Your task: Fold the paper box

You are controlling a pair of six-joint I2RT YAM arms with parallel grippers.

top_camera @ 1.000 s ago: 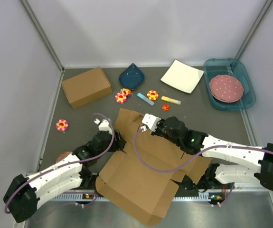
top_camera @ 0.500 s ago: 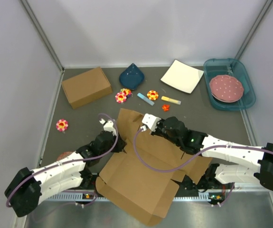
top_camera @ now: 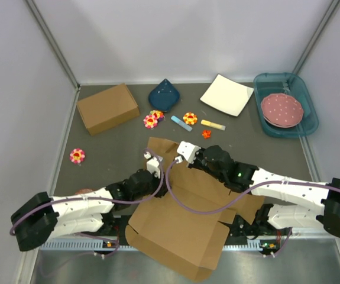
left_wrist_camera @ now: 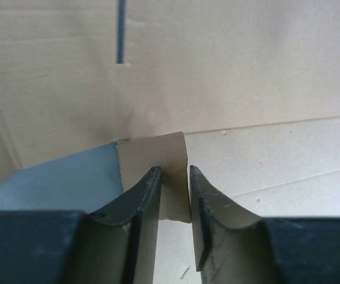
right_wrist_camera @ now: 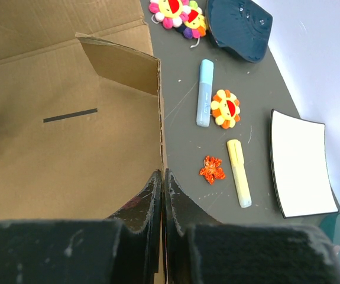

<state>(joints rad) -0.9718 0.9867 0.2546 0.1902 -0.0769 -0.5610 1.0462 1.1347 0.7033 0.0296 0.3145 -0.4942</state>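
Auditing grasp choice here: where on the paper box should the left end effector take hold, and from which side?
Take the small corner flap of the paper box from its left side, one finger on each face. It stands up off the flat panel, a thin sheet the left end effector can pinch.

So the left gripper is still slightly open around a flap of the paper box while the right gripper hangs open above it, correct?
No: the right gripper is shut on an upright edge of the paper box, per the right wrist view. The left gripper is still slightly open around a flap.
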